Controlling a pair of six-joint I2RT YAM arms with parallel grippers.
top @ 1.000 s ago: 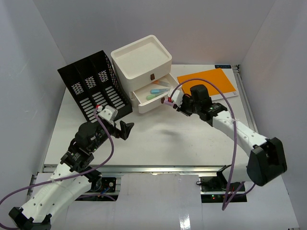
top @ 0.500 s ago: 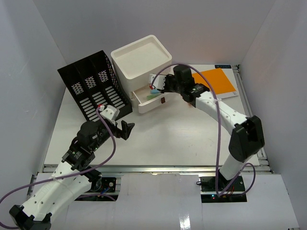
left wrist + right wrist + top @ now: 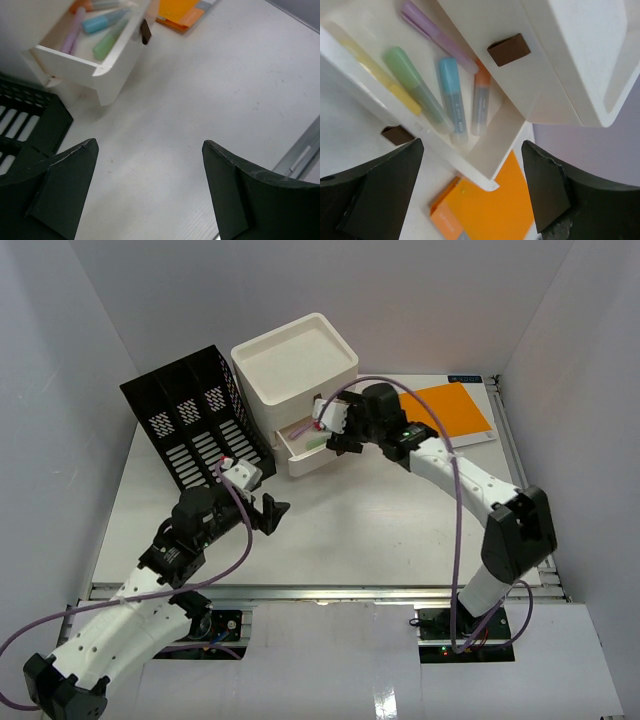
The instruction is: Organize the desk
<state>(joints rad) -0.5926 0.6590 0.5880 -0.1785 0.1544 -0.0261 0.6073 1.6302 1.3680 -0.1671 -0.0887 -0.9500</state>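
1. While the right gripper (image 3: 470, 150) gapes empty, an open white plastic drawer (image 3: 451, 151) of pastel highlighters (image 3: 451, 102) lies just beneath it.
2. The left gripper (image 3: 149, 145), wide and empty too, hovers over the flat white rectangular desk (image 3: 210, 85).

Tabletop (image 3: 380, 530): file rack (image 3: 195, 420) back left, drawer box (image 3: 296, 365) just right of it. Bottom drawer (image 3: 303, 448) pulled out toward the front, markers (image 3: 450, 97) lying side by side inside. Notepad (image 3: 445, 410) flat at back right, right of the box.
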